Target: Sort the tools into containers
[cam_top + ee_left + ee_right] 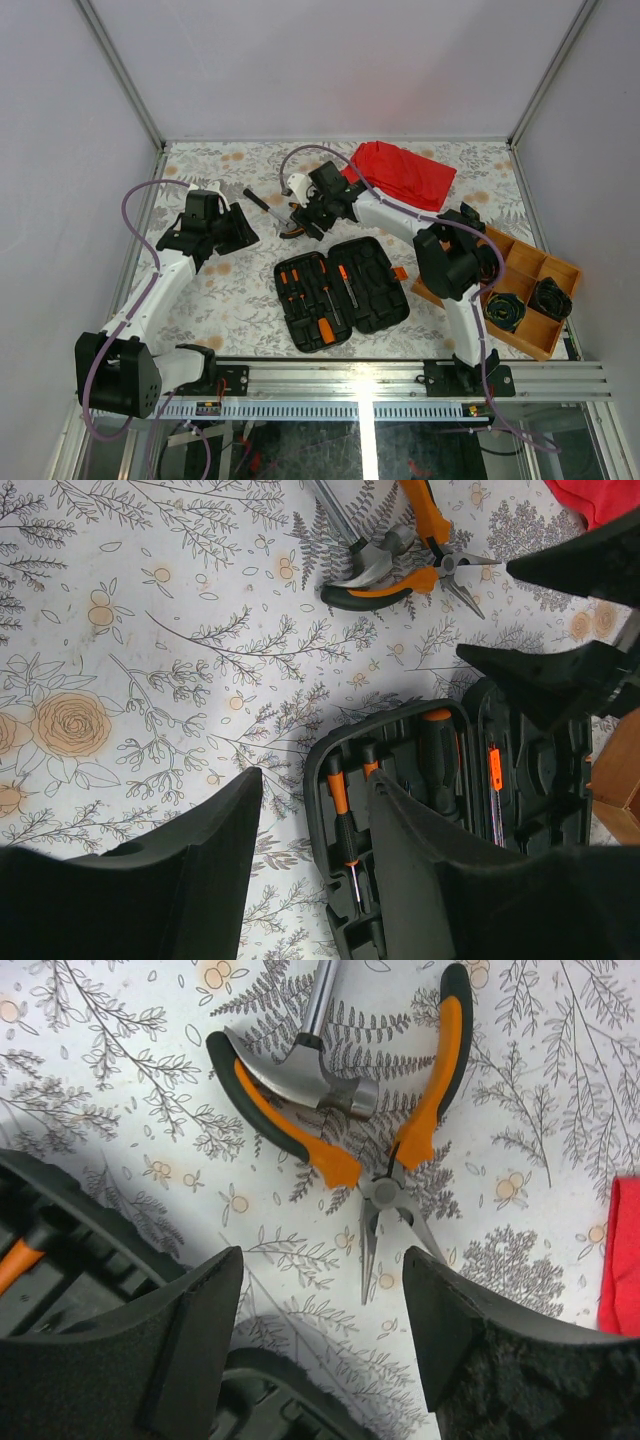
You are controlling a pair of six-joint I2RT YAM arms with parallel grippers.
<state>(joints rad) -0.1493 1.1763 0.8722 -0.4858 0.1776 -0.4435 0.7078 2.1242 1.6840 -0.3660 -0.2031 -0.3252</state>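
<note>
Case [345, 292]: lies open and flat at the front middle of the counter [240, 300], between the two arms; holds screwdrivers [305, 290] with black-and-orange handles in its left half. Pliers [383, 1188]: lie on the counter behind the case, outside it, with orange handles spread and nose pointing into the gap of the right tool. Hammer [300, 1065]: lies with the pliers, also outside the case, head set between their handles and touching one, shaft running off toward the far left. Right tool [322, 1260]: hangs just over the pliers' nose, jaws wide, a finger on either side, gripping nothing. Left tool [315, 780]: hovers above the counter at the case's left edge, jaws partly apart, empty. Red cloth [400, 170]: lies crumpled at the far edge. Wooden tray [520, 262]: sits to the right of the case, with black items in its compartments.
</note>
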